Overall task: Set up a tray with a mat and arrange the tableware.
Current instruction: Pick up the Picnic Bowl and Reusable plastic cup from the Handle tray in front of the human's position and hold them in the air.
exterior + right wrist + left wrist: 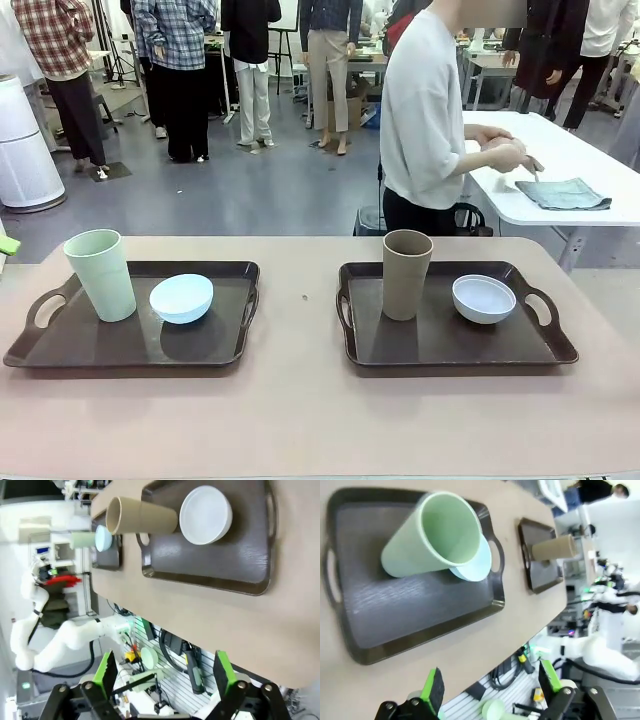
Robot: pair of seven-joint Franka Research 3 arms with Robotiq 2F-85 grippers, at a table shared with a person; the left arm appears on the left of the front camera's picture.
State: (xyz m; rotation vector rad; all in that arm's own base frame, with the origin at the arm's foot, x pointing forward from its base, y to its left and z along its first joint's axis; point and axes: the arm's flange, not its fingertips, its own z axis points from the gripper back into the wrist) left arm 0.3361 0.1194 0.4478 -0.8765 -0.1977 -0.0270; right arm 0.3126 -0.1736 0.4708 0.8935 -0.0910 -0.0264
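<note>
Left gripper (491, 694): jaws spread wide, nothing between them, hanging off the near edge of the tabletop (300, 410). Right gripper (164, 680): likewise spread and empty, also back off the near edge.

Two dark trays lie side by side on the tabletop, well apart. The left tray (95, 348) carries the pale green cup (102, 275), upright, with the light blue bowl (182, 297) just beside it. The right tray (430, 345) carries the brown cup (406, 273), upright, with the bluish-white bowl (484, 298) near it. No mat under either set.

A person stands beyond the far edge at a white table (590, 160), hands (508, 150) by a folded grey-green cloth (563, 193), probably the mat.

Judgement: early stage, mat not yet laid. To do it well, clear one tray first:
- take the cup from the side, low on its taper so it cannot slip upward
- pinch the bowl by its rim
- set both on bare tabletop beside the tray

Keep both arms back while the person reaches in.
</note>
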